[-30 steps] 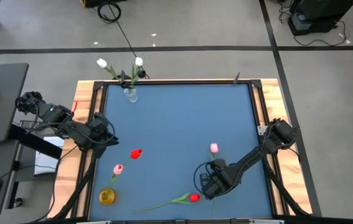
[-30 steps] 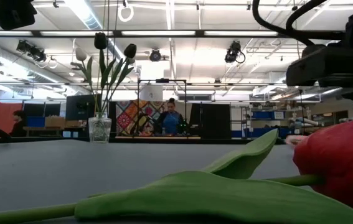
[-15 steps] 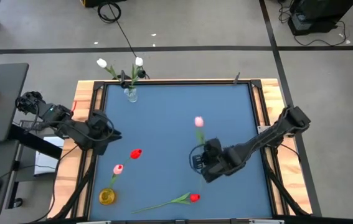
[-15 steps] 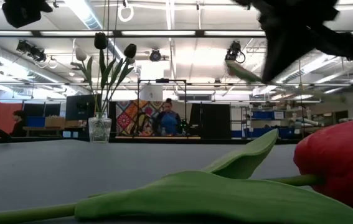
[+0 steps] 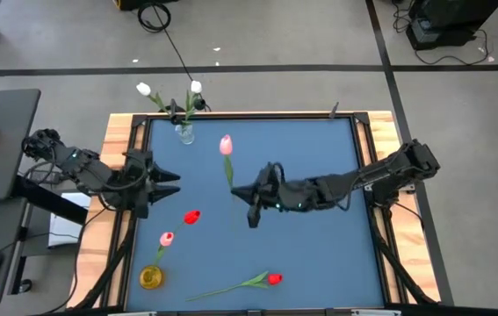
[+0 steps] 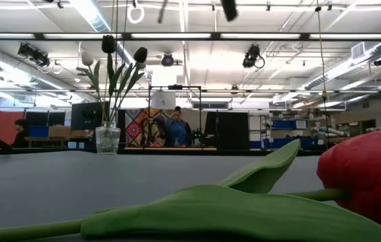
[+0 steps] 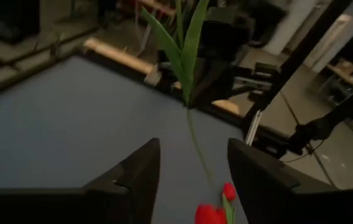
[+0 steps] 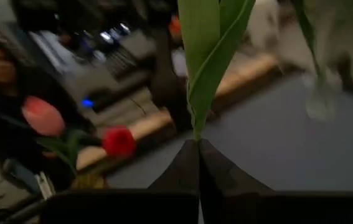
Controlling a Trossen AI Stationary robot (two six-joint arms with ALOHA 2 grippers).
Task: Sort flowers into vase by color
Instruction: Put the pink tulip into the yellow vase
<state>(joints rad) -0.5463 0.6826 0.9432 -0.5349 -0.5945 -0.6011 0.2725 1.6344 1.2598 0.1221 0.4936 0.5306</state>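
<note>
Flowers are partly sorted. Seen from above, two white tulips (image 5: pixel 144 89) stand in a clear vase (image 5: pixel 184 133) at the table's far edge, left of centre. A yellow vase (image 5: pixel 150 277) near the front left corner holds a pink tulip (image 5: pixel 167 238) and a red tulip (image 5: pixel 191 216), their heads leaning over the blue table (image 5: pixel 319 158). One more red tulip (image 5: pixel 273 279) lies flat near the front edge, its stem pointing left.

The right gripper (image 5: pixel 250 195), reaching to mid-table, is clamped on the stem of a pink tulip in the air (image 5: pixel 226 145), head toward the far edge (the right wrist view shows the stem and leaves rising from between its closed fingers). The left gripper (image 5: pixel 168 183) is moving up and inward at the left edge with its fingers spread, holding nothing.

By my judgement roughly half remains: the carried tulip, the lying one, and perhaps re-sorting the mixed yellow vase.

Open blue surface lies between the right gripper and both vases. The left gripper is close beside the path toward the yellow vase, and both vases stand near the table's wooden rim (image 5: pixel 117 140).
</note>
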